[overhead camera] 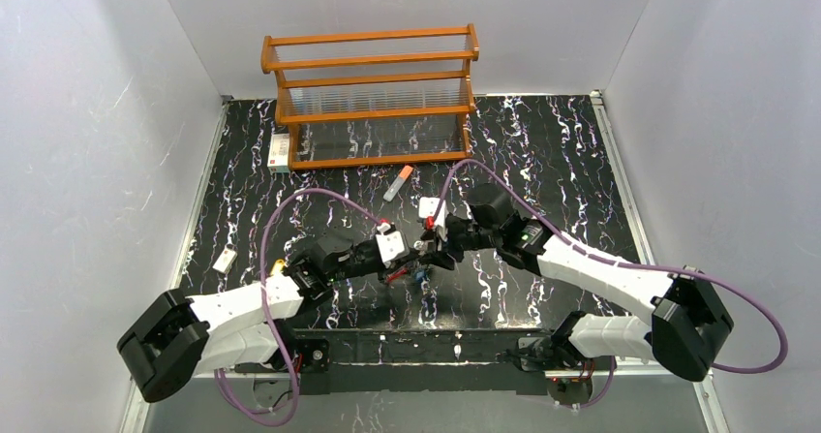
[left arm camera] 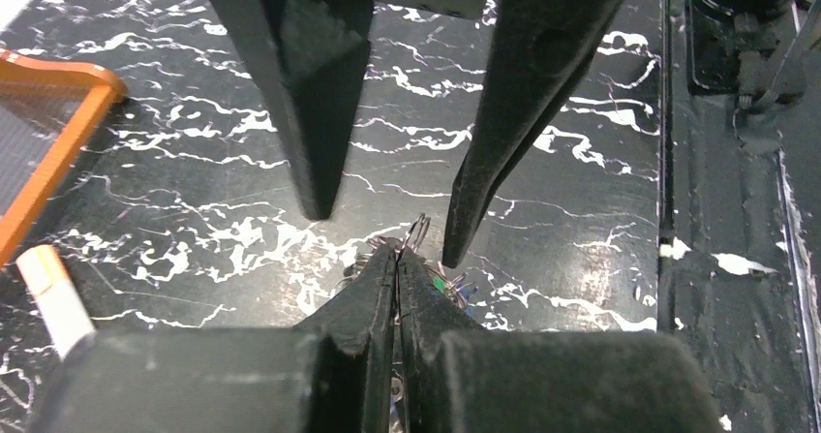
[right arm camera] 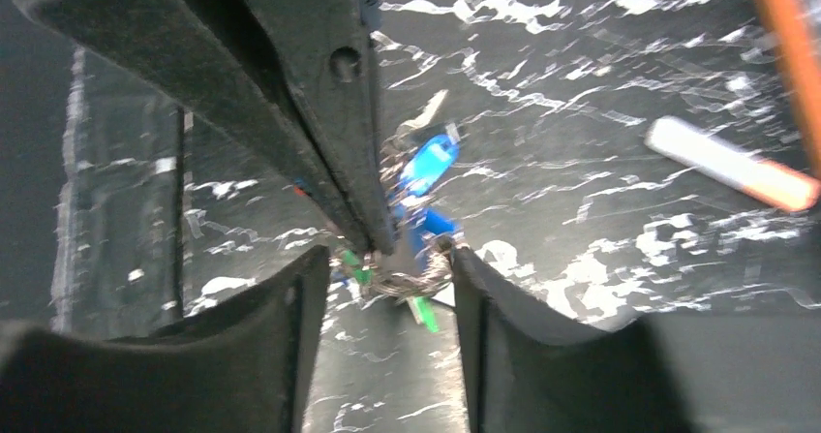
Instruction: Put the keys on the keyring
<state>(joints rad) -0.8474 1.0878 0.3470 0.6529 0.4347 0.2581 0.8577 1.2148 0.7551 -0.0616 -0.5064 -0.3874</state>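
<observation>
From above, the left gripper (overhead camera: 411,254) and right gripper (overhead camera: 436,247) are seen tip to tip over the black marbled bench (overhead camera: 542,162). The small colour-headed metal keys (overhead camera: 419,275) are just at six o'clock of them.

In the left wrist view, the left jaws are pressed together on the thin silvery wire keyring (left arm camera: 418,228). The right jaws stand apart at twelve o'clock.

In the right wrist view, blue and green keys are bunched against the wire between those parted jaws. Whether any is threaded cannot be told.

The keyring appears to be steadied for threading. Next, the right gripper must take hold of the bunch so the left can let go and regrasp it, which calls for a fine pinch.

No writing can be read.
</observation>
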